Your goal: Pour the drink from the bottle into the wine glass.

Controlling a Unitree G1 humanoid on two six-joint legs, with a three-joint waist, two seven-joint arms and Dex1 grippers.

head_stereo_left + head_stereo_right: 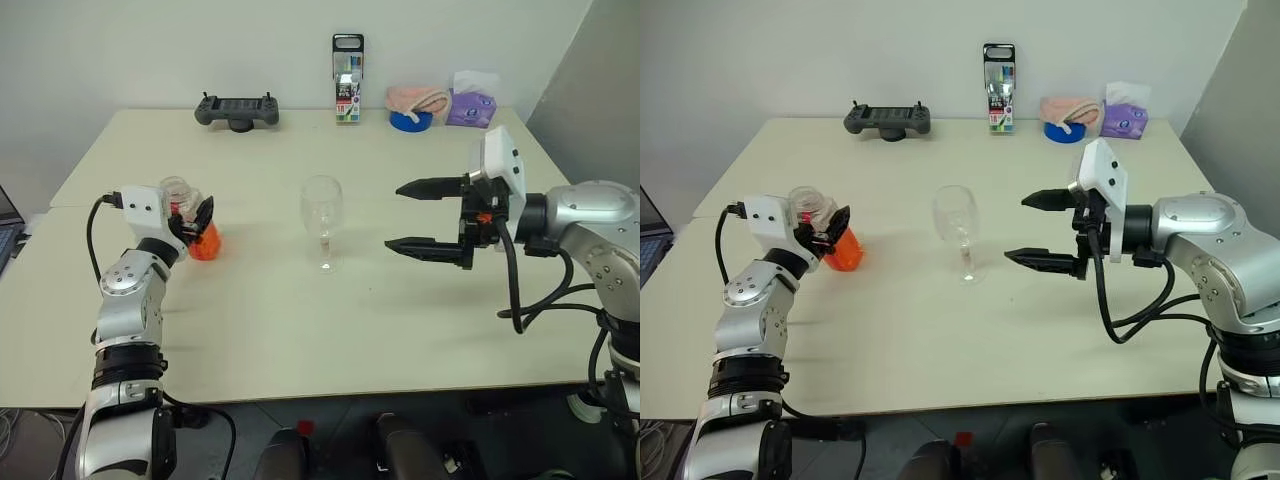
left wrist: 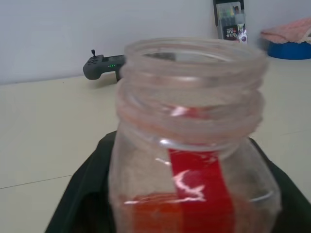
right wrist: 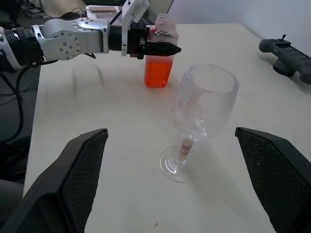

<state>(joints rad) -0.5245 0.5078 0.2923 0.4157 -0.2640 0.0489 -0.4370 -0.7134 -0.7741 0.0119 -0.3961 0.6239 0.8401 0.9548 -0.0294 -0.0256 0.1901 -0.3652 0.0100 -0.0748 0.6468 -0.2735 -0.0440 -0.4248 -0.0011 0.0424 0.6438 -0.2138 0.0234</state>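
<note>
The bottle (image 1: 207,245) stands on the table's left side, uncapped, with the orange-red drink (image 3: 158,73) filling its lower part. A red label strip runs down the bottle (image 2: 199,174). My left gripper (image 1: 196,224) is shut on the bottle, one black finger on each side of its body. The wine glass (image 1: 322,215) stands upright in the middle of the table, to the right of the bottle, with at most a trace of liquid at the base of its bowl. My right gripper (image 1: 392,215) hovers open just right of the glass, pointing at it, and its fingers (image 3: 73,179) stop short of the wine glass (image 3: 204,102) without touching it.
Along the far edge of the cream table (image 1: 300,330) lie a grey game controller (image 1: 237,110), a tall box of pens (image 1: 347,78), a blue roll with a pink cloth (image 1: 412,110) and a purple tissue pack (image 1: 470,105). A laptop (image 1: 5,235) shows at the left.
</note>
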